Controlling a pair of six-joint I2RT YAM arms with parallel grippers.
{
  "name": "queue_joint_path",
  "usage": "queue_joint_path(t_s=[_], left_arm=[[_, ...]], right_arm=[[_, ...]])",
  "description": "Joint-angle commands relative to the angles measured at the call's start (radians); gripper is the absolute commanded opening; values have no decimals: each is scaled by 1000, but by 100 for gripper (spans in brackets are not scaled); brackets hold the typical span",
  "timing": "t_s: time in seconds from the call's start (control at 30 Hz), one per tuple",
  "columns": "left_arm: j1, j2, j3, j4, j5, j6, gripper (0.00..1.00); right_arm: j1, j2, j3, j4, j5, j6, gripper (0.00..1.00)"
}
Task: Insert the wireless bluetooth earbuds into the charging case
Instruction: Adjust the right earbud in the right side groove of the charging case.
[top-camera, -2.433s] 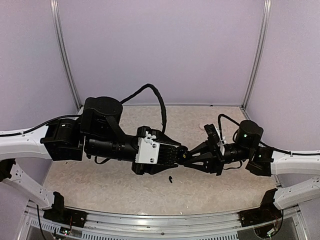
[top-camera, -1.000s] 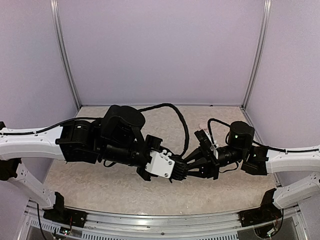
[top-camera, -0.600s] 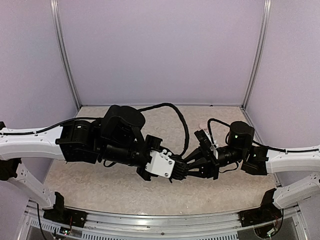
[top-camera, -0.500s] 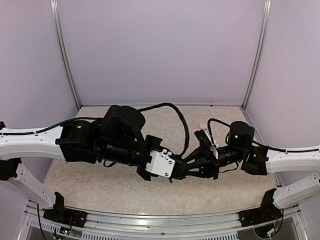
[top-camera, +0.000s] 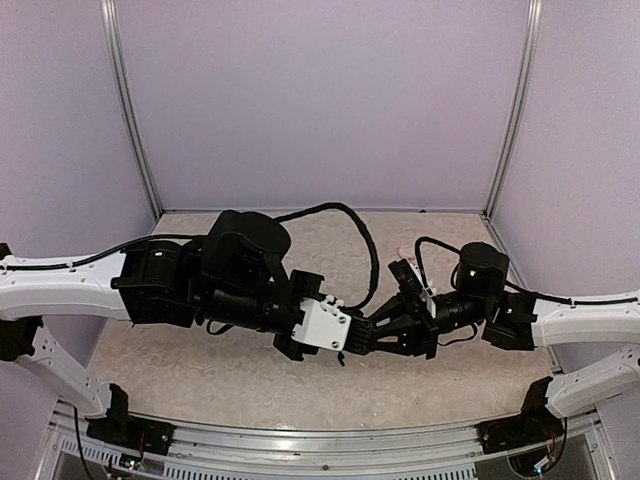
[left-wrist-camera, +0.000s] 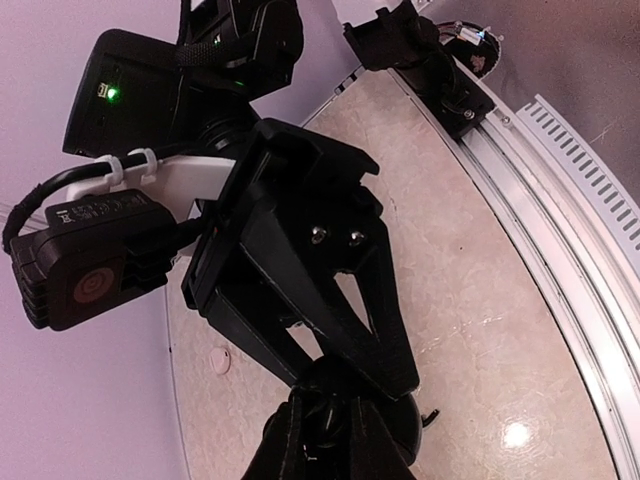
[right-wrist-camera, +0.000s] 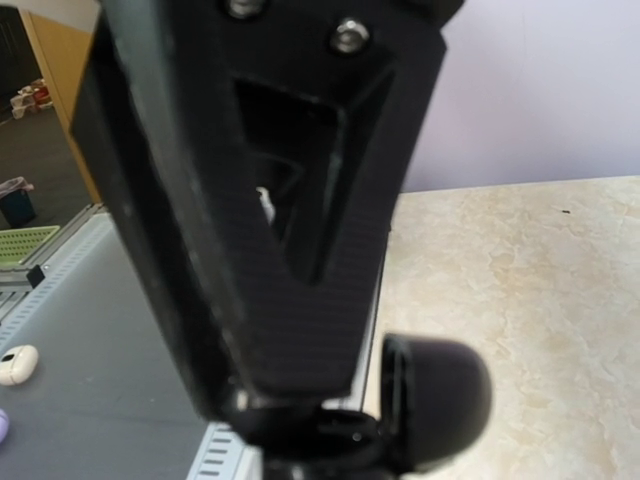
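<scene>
Both grippers meet over the middle of the table. My right gripper (top-camera: 385, 332) is shut on the round black charging case (right-wrist-camera: 335, 435). The case's lid (right-wrist-camera: 440, 400) stands open to the right of the finger. My left gripper (left-wrist-camera: 330, 405) comes in from the opposite side, its jaws nearly together on a small glossy black earbud (left-wrist-camera: 327, 422) right at the case (left-wrist-camera: 408, 432). A second tiny black earbud (left-wrist-camera: 428, 417) lies on the table beside the case, just below the left gripper (top-camera: 362, 340) in the top view. The inside of the case is hidden.
A pale pink round object (left-wrist-camera: 222, 360) lies on the table far behind the grippers. The metal rail (left-wrist-camera: 560, 200) runs along the table's near edge. Purple walls close in the back and both sides.
Since the oldest frame the left arm has swung round and dropped lower at the case. In the last second its fingers have closed further and its wrist has stayed nearly in place. The right arm has moved slightly.
</scene>
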Motion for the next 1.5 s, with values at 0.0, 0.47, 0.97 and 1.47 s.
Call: queue_joint_path(t_s=[0.0, 0.47, 0.97, 1.47], left_arm=[[21, 29, 31, 6, -70, -60, 15], [6, 103, 46, 98, -186, -234, 15], [-20, 23, -7, 191, -194, -150, 35], [-28, -72, -19, 6, -88, 18, 33]], right_arm=[[12, -45, 18, 7, 8, -36, 0], [20, -152, -19, 35, 195, -117, 0], [21, -147, -38, 29, 177, -93, 0], [20, -96, -6, -9, 85, -69, 0]])
